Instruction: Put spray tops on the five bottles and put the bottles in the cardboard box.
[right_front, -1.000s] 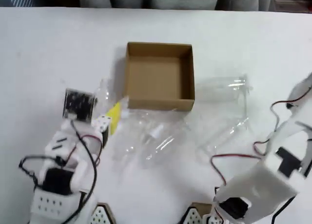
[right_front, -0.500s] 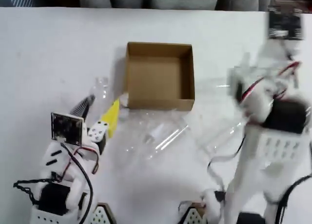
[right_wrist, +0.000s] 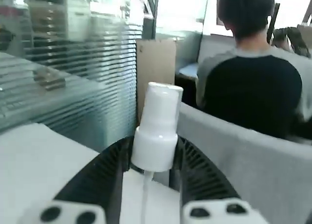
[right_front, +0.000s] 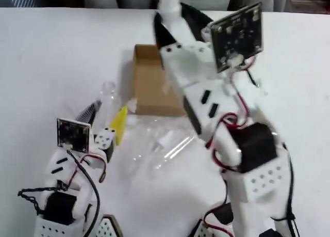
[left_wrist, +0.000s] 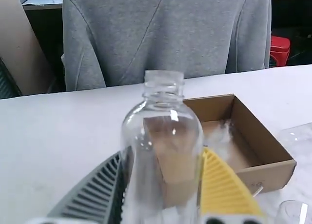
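My left gripper is at the table's front left, shut on an upright clear bottle without a top. In the left wrist view the bottle stands between the grey and yellow fingers of the gripper, open neck up. My right gripper is raised high above the cardboard box, shut on a white spray top. The right wrist view has that spray top clamped between the black fingers of the gripper, its tube hanging down. The box is open.
Several clear bottles lie on their sides on the white table in front of the box; two bottles show beside it. The raised right arm hides the box's right half. A grey chair back stands beyond the far edge.
The right arm has swung up from the front right to high over the box, carrying the spray top. The left arm drew back slightly with its bottle, then held still.
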